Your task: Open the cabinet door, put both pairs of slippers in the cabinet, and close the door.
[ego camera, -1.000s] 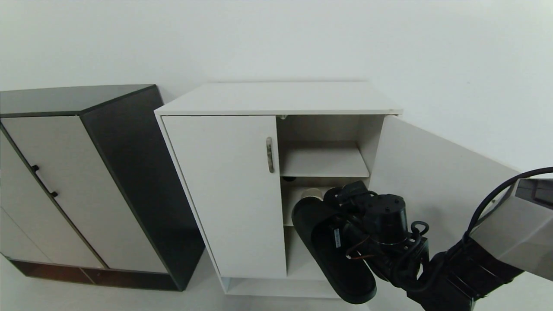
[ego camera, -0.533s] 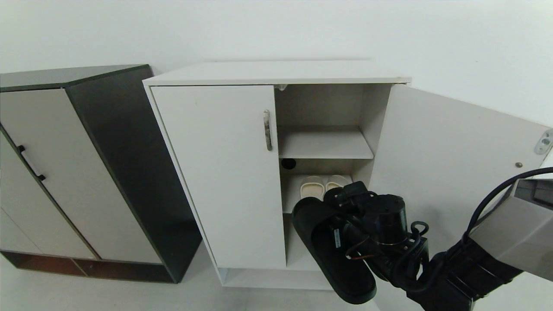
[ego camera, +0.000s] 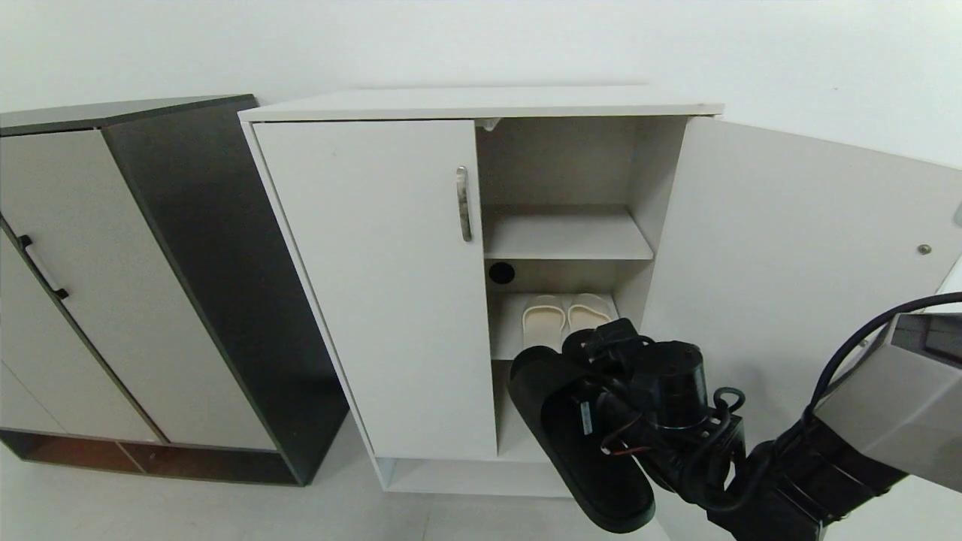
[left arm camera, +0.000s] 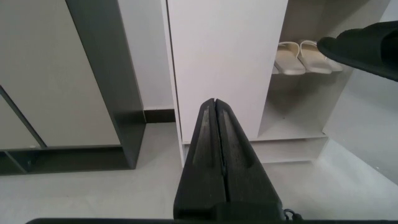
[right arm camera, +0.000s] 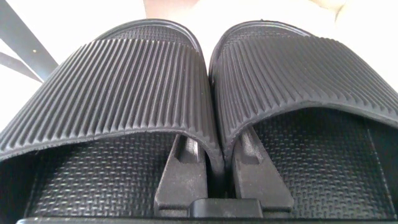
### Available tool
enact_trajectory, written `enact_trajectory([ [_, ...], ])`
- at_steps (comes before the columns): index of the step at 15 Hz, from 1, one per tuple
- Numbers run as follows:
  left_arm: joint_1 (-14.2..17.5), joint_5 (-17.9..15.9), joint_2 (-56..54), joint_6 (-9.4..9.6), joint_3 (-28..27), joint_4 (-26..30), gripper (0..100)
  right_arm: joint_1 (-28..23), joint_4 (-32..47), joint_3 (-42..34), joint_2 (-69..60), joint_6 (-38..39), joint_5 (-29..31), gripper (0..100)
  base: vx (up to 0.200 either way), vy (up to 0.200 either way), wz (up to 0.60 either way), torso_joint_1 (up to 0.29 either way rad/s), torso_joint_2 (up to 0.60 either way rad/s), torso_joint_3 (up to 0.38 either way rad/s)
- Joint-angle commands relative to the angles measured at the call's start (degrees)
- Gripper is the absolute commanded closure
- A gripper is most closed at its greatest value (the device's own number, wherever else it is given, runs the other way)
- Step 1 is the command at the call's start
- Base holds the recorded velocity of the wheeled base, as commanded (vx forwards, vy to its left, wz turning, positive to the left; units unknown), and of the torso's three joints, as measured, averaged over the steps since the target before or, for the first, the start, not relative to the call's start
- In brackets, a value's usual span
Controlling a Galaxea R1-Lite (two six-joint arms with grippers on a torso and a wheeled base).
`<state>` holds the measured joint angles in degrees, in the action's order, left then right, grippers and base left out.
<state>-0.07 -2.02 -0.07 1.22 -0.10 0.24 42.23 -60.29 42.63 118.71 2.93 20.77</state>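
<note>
In the head view we see the white cabinet (ego camera: 481, 101) with its right door (ego camera: 789, 248) swung wide and its left door (ego camera: 376, 285) shut; the cream slippers (ego camera: 567, 315) lie side by side on the middle shelf (ego camera: 503, 330). The black slippers (ego camera: 579, 443) hang in the right gripper (ego camera: 597, 402), just in front of the open compartment and not yet inside it. In the left wrist view, the left gripper (left arm camera: 215, 155) has its fingers pressed together on nothing, low before the shut door. In the right wrist view, one finger (right arm camera: 185, 177) sits under each ribbed strap, pinching the pair together where the inner edges meet. We judge these slippers light, soft and bendy (foam or rubber, by the look), so the straps are the sound place to hold. The long soles may sag and catch a shelf edge.
</note>
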Motion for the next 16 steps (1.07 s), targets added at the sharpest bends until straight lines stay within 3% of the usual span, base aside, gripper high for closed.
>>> enact_trajectory([
  [1, -0.01, 0.0, 0.07, 0.01, 0.01, 0.02, 100, 0.05, 0.0, 0.08, 0.2, -0.11, 0.06, 100, 0.0, 0.0, 0.0, 0.0, 0.0, 0.0],
  [5, -0.01, 0.0, 0.07, 0.01, 0.01, 0.02, 100, 1.1, -0.35, 0.0, 0.12, -0.64, -0.12, 100, 0.0, 0.0, 0.0, 0.0, 0.0, 0.0],
  [10, -0.01, 0.0, 0.07, 0.01, 0.01, -0.07, 100, 1.63, -7.73, -0.44, 2.84, -2.84, -0.03, 100, 0.0, 0.0, 0.0, 0.0, 0.0, 0.0],
  [12, -0.01, 0.0, 0.07, 0.01, 0.01, 0.02, 100, 3.47, -7.47, 2.63, 3.28, -2.66, 0.94, 100, 0.0, 0.0, 0.0, 0.0, 0.0, 0.0],
  [14, -0.01, 0.0, 0.07, 0.1, 0.01, 0.02, 100, 4.0, 2.37, 10.63, 3.02, -1.17, 8.23, 100, 0.0, 0.0, 0.0, 0.0, 0.0, 0.0],
  [16, -0.01, 0.0, 0.07, 0.1, 0.01, 0.02, 100, 4.62, 15.65, 20.3, 2.31, 5.25, 15.0, 100, 0.0, 0.0, 0.0, 0.0, 0.0, 0.0],
])
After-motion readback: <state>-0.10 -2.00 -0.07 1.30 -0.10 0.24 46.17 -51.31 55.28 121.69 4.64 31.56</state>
